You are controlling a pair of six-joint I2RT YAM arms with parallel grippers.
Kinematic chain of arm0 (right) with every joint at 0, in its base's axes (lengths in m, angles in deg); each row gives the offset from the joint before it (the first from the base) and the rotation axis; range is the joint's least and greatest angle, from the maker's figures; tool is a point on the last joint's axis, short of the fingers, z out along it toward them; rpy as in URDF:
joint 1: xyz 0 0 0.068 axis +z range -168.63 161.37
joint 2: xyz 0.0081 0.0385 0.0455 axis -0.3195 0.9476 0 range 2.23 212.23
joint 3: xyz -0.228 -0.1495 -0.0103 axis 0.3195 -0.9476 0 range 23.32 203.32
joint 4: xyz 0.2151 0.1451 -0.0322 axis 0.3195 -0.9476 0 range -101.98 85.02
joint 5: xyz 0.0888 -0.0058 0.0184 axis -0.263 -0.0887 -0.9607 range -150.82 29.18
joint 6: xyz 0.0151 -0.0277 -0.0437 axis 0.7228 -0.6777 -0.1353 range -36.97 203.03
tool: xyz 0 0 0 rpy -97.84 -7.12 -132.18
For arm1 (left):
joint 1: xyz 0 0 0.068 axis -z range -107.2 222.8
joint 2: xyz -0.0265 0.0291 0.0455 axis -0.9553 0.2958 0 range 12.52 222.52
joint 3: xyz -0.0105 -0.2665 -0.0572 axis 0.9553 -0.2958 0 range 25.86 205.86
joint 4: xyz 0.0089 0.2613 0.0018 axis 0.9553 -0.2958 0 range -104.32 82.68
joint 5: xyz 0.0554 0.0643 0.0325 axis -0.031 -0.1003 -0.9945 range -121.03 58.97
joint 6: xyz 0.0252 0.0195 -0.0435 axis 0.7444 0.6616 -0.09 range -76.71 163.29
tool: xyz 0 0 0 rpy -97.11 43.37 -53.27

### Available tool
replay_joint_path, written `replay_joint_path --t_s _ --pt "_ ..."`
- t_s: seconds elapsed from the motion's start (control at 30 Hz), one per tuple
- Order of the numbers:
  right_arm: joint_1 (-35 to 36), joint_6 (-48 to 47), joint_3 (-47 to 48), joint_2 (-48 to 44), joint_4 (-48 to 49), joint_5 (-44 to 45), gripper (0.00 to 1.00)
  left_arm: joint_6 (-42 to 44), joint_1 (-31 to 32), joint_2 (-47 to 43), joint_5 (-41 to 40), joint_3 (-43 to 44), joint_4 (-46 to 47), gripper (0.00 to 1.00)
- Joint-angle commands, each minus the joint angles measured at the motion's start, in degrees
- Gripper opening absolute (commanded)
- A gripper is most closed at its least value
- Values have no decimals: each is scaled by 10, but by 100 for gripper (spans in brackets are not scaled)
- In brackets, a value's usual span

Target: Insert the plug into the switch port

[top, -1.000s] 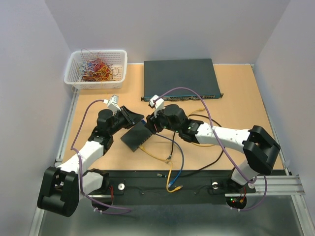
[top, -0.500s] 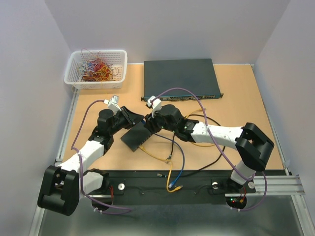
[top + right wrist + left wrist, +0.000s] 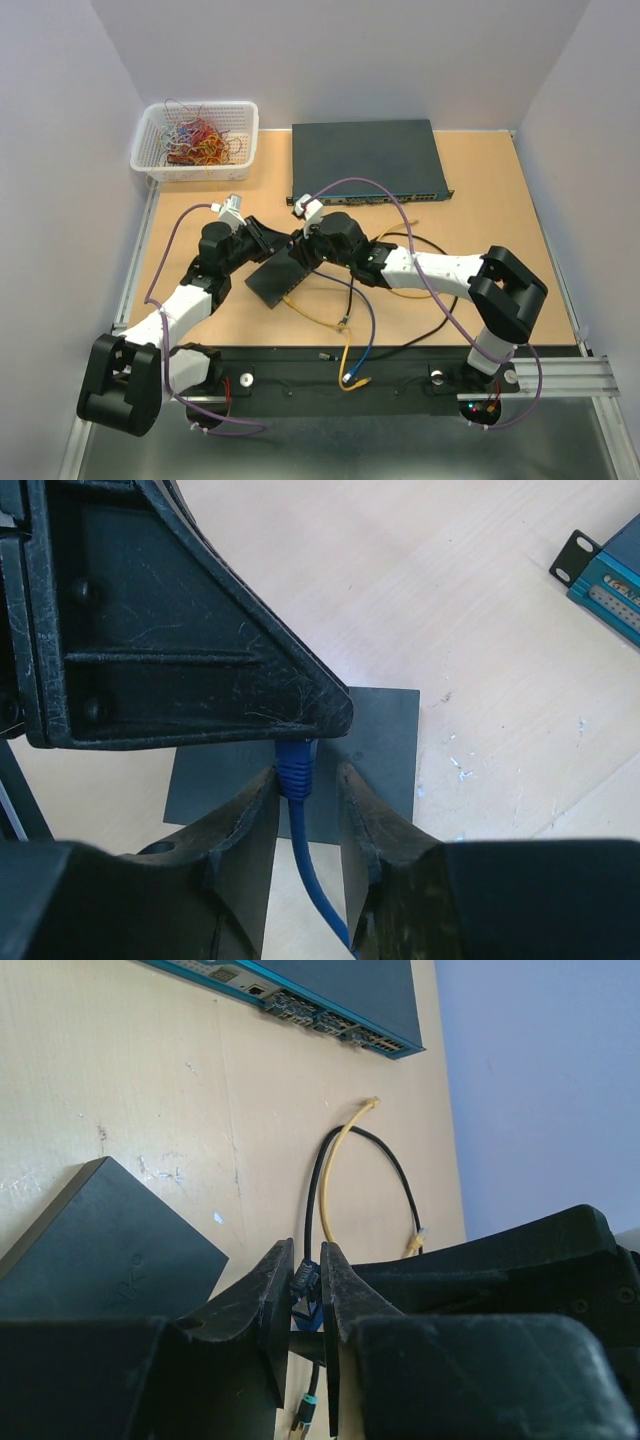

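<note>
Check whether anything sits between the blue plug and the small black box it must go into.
Nothing visible does. The left gripper pinches the blue plug close to the black box, and the right gripper straddles its cable. The box's sockets can be seen.

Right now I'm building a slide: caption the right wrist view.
Left gripper pinches the blue plastic cable plug over the small flat black box; right gripper straddles it.

Extended inward, with left gripper (image 3: 305, 1257) and right gripper (image 3: 306, 780) meeting nearly tip to tip. Pinched narrow on the left; slightly parted on the right.
</note>
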Motion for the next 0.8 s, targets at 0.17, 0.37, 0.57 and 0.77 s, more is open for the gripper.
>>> replay_joint_path --t_s 0.17,0.37,0.57,0.77 --pt "4 10 17 2 40 37 23 8 4 3 5 18 16 0" --pt "4 24 -24 -24 84 52 3 17 3 0 6 16 16 12" --pt "5 38 -47 -33 83 50 0 40 3 7 -10 18 0 57" --pt "6 59 -92 -58 65 55 0 69 -19 21 -30 26 -23 65"
